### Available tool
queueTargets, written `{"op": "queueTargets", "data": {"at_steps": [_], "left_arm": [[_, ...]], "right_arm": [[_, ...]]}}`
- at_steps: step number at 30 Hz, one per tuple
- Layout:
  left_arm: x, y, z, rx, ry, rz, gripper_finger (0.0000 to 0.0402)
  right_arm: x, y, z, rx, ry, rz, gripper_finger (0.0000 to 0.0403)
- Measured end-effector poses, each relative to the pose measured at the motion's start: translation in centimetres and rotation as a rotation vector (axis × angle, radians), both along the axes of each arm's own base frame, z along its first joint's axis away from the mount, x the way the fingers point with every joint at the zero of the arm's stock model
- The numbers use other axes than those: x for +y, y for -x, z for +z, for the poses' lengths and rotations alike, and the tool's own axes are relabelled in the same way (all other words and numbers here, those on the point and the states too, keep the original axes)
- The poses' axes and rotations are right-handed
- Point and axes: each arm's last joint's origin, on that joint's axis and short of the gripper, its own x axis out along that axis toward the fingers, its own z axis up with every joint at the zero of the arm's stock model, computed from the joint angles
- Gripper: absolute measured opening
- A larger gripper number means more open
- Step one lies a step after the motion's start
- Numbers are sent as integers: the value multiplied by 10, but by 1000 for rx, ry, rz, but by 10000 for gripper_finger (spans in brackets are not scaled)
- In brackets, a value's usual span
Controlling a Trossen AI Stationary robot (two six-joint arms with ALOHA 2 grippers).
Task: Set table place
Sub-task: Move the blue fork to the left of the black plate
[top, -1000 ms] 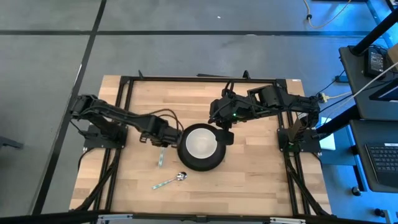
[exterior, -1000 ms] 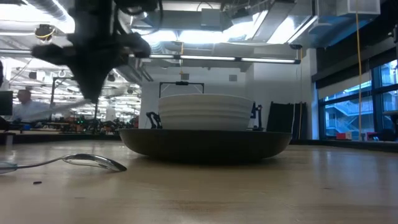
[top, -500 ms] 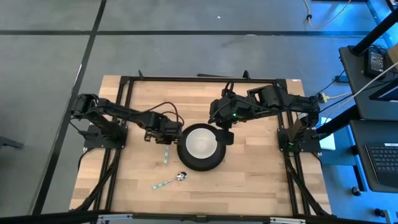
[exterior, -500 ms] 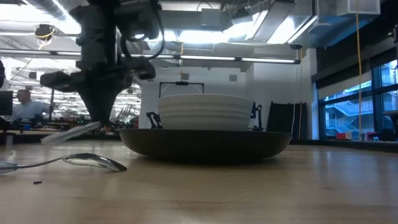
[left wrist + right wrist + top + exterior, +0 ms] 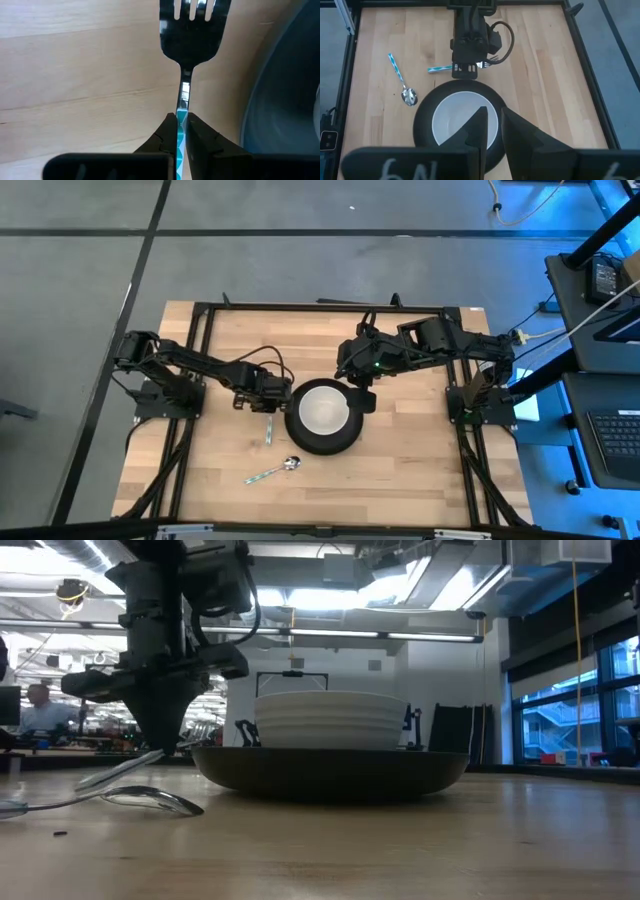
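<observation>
My left gripper (image 5: 268,400) stands low over the table (image 5: 420,465), just left of the dark plate (image 5: 300,442), which holds a white bowl (image 5: 322,412). It is shut on a fork (image 5: 192,30) with a teal-striped handle (image 5: 269,430). A spoon (image 5: 275,471) lies on the table near the front. My right gripper (image 5: 492,114) hovers over the bowl's far right side with a narrow gap between its fingers, and it holds nothing. My left gripper pinches the fork's teal-striped handle (image 5: 181,119) between its two fingers, close to the metal neck. The fingers come from above, pointing down. The handle's free end (image 5: 90,780) slants down toward the table's near edge. I cannot tell whether it touches the wood.
The black frame rails (image 5: 200,360) run along the table's left and right sides and far edge. Bare wood lies right of the plate (image 5: 410,420) and along the front. A person sits in the room far behind the table (image 5: 38,705).
My left gripper has moved toward the plate and gone down, carrying the fork from well above the table to just over it. The fork stays in the hold, and its handle end is now low by the wood.
</observation>
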Motion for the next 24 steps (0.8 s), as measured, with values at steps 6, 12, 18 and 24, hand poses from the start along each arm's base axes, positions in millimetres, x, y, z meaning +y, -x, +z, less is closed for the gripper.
{"op": "queueTargets", "data": {"at_steps": [6,12,18,24], "left_arm": [[-1,-2,-5,21,28,20,14],[-4,-6,-17,51,62,8,14],[-3,-7,-20,60,74,23,14],[4,-7,-20,62,75,63,14]], "right_arm": [[0,0,0,0,0,0,58],[0,0,0,0,0,0,58],[0,0,0,0,3,2,58],[0,0,0,0,4,2,58]]}}
